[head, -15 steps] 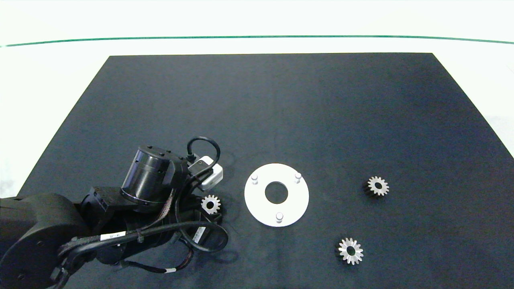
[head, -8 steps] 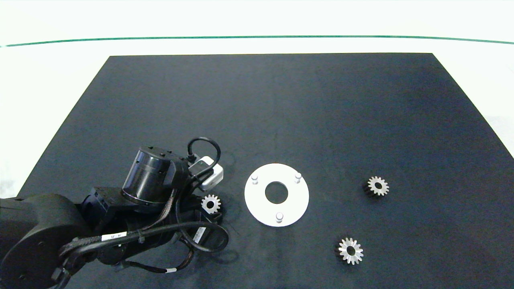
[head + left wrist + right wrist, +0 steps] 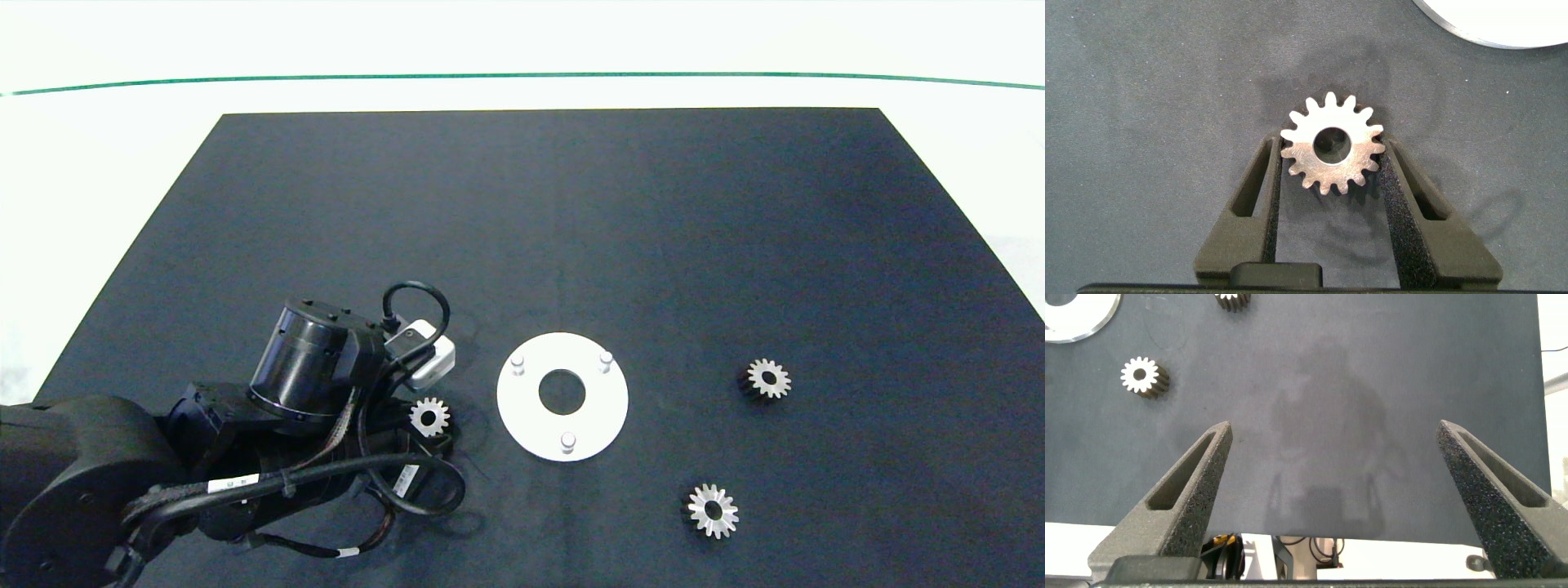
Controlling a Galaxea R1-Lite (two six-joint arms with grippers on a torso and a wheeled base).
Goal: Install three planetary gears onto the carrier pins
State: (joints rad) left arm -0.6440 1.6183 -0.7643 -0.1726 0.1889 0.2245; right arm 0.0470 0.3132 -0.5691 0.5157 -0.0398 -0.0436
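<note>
Left claw (image 3: 1331, 167) is down at the black mat (image 3: 571, 204) on the tabletop (image 3: 122, 122), just left of the white disc (image 3: 526, 408), w/ its two fingers (image 3: 1261, 175) pressed against the sides of one small silvery gear (image 3: 1332, 144), i.e. closed on it; in the wrist view a shadow shows under the gear, but can't tell if it's lifted off the mat. From above the same gear (image 3: 429, 416) sits near the disc's left edge, not touching it, and the arm hides most of the claw. Disc lies flat, big centre hole, three short whitish pins (image 3: 568, 442) in a triangle: two on the far side, one on the near side. All three pins are bare, nothing on them. The other two gears are loose on the mat right of the disc, well apart from it: one (image 3: 768, 379) further right, one (image 3: 713, 511) nearer the front edge. Right claw (image 3: 1331, 490) isn't in the overhead view; its own camera shows it wide open, holding nothing, above bare mat near the mat's edge, w/ those two gears and a bit of disc rim (image 3: 1078, 327) away beyond it.
</note>
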